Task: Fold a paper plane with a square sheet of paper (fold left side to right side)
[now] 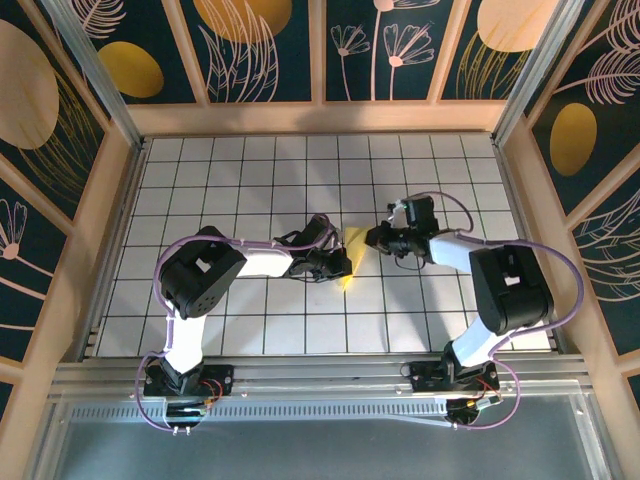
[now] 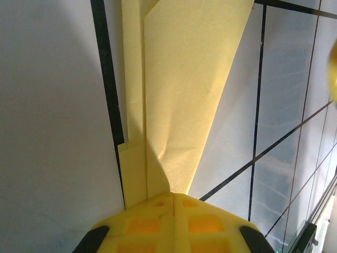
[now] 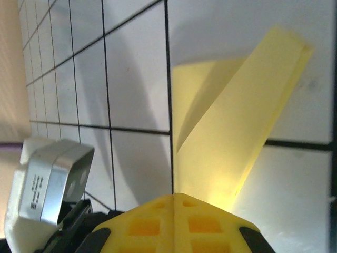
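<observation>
Paper plane [image 2: 179,95], part-folded into a narrow dart, sits mid-tabletop [image 1: 250,180] between both arms. Left gripper [image 2: 172,197] is closed at its near end, apparently pinning it; right gripper [image 3: 174,197] is closed and empty, beside the paper. Looks mid side-to-side fold: next, carry the flap across, align edges, press the crease.

The left arm [image 1: 200,285] and right arm [image 1: 510,290] have chunky black joint housings and smooth white links. Lilac cables [image 1: 579,285] loop alongside them. The jaws are bright yellow, moulded with square recesses.
</observation>
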Robot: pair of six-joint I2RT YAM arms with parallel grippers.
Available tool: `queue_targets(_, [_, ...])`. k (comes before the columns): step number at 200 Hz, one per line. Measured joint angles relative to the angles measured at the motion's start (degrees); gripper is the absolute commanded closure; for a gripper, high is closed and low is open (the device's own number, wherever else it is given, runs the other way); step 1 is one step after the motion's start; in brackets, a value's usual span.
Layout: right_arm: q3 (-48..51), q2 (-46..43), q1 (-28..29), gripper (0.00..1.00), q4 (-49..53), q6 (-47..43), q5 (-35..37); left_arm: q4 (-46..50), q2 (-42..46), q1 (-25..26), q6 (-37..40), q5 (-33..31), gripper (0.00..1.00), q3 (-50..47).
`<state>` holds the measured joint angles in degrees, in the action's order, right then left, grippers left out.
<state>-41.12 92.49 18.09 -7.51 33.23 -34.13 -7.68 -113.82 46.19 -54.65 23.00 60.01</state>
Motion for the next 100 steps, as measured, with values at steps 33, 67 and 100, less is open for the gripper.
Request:
queue_targets(33, [1.4,0.4,2.7,1.0,-2.2,4.2,0.0,0.0,0.1,0.1,0.0,-0.3,1.0,0.0])
queue_targets(67, [1.7,2.2,4.2,1.0,-4.1,6.8,0.1,0.0,0.1,0.2,0.0,-0.7,1.0,0.0])
queue_targets(100, [3.3,3.1,4.8,1.0,-4.7,9.2,0.2,0.0,0.2,0.2,0.0,-0.8,1.0,0.0])
